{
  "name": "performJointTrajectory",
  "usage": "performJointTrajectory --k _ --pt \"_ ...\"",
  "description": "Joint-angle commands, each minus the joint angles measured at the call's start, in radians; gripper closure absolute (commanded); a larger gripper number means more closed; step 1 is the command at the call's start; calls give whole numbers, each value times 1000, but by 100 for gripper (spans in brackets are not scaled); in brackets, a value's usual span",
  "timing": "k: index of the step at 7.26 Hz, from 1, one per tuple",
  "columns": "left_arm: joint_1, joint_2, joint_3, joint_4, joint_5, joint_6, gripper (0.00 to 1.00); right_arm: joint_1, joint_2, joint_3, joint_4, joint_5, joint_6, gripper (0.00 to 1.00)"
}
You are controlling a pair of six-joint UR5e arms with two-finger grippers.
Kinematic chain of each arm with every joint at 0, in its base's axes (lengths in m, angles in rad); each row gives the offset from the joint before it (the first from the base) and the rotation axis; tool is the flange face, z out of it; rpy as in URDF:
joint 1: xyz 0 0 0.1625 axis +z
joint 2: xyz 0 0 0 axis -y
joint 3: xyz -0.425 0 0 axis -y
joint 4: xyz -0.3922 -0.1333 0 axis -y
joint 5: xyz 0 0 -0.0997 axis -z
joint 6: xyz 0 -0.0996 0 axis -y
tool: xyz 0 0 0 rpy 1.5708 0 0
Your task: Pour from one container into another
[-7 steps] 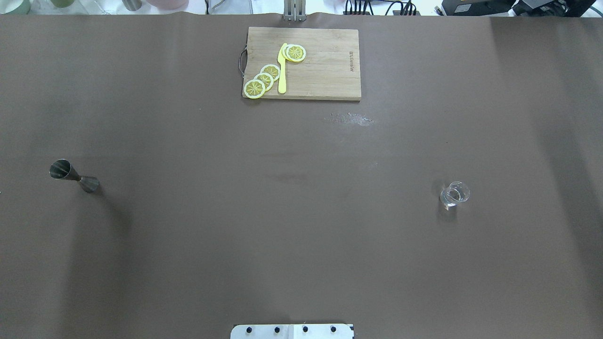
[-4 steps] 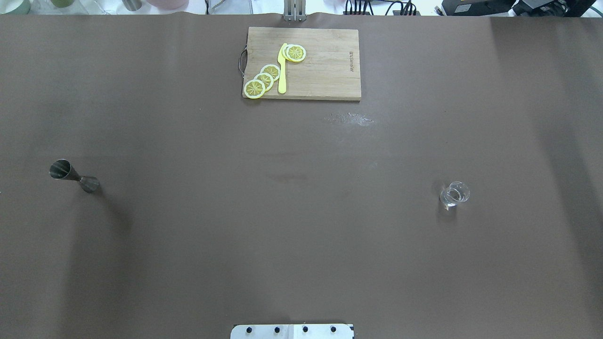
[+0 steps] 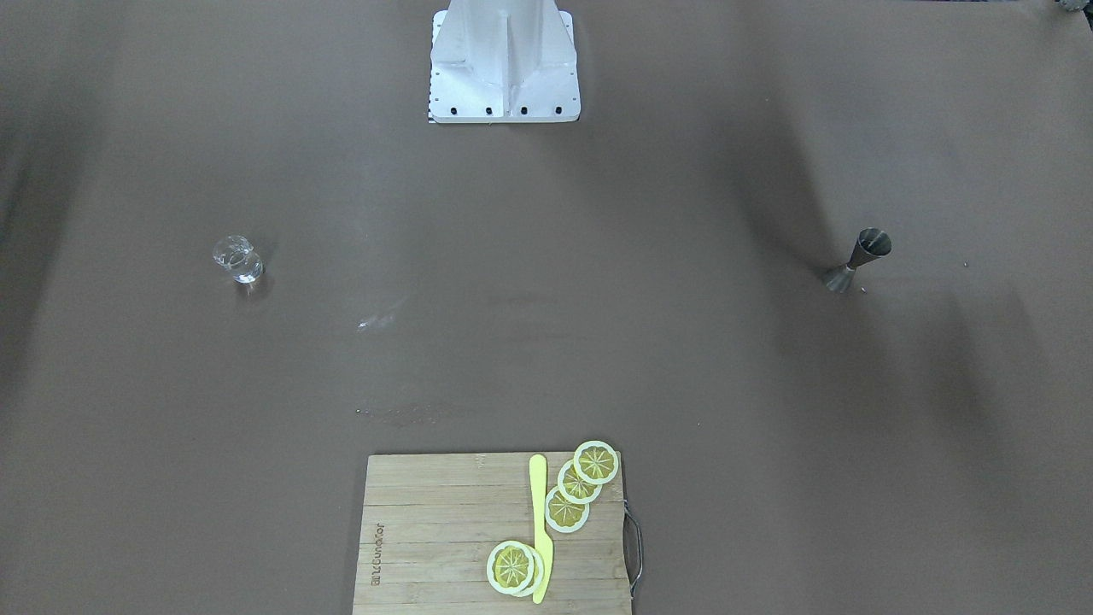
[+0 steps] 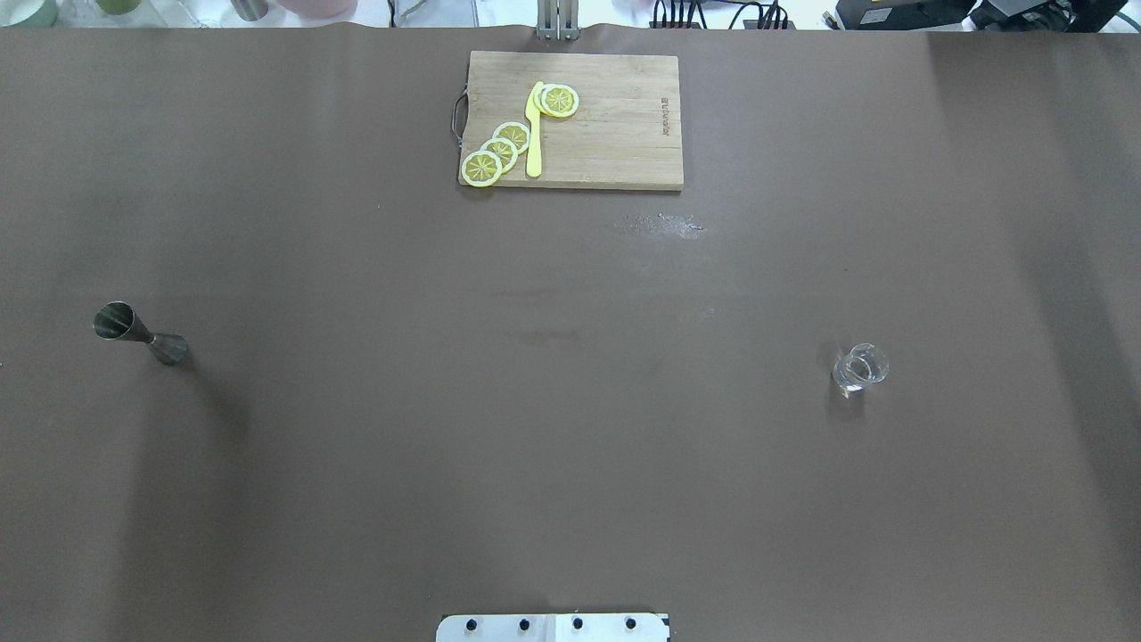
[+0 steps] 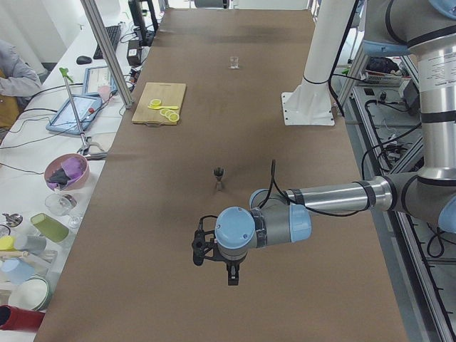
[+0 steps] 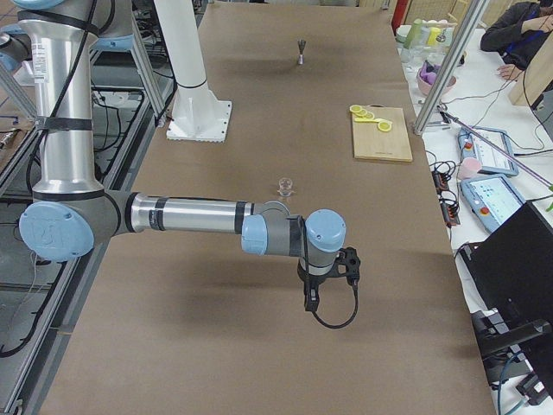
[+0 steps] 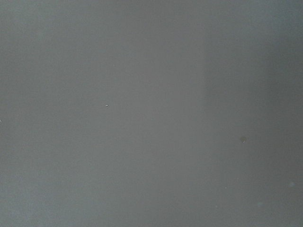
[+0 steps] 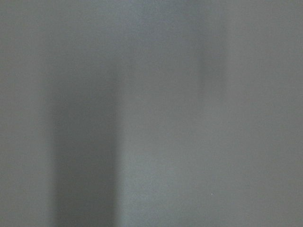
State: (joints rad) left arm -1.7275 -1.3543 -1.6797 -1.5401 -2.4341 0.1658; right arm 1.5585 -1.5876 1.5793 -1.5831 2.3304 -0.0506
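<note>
Jigger (image 4: 141,334) upright, well apart from tumbler (image 4: 860,367), left claw (image 5: 204,248) and right claw (image 6: 346,264) spread unclear

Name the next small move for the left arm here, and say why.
Probably carry the left tool toward the jigger: it stands upright and unheld on the robot's left side, the tool hangs over bare table apart from it, and the glass stands far on the right.

Jigger (image 5: 219,178) stands upright on the table (image 5: 271,85) (glass (image 5: 233,63) far beyond), left arm (image 5: 320,196) nearer.
</note>
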Motion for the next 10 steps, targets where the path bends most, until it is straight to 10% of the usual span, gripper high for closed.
performJointTrajectory --k 1,10 --pt "2 -3 -2 0 4 0 2 0 0 -1 0 1 0 0" --pt "20 -8 -5 6 4 1 2 0 0 -1 -2 1 0 0"
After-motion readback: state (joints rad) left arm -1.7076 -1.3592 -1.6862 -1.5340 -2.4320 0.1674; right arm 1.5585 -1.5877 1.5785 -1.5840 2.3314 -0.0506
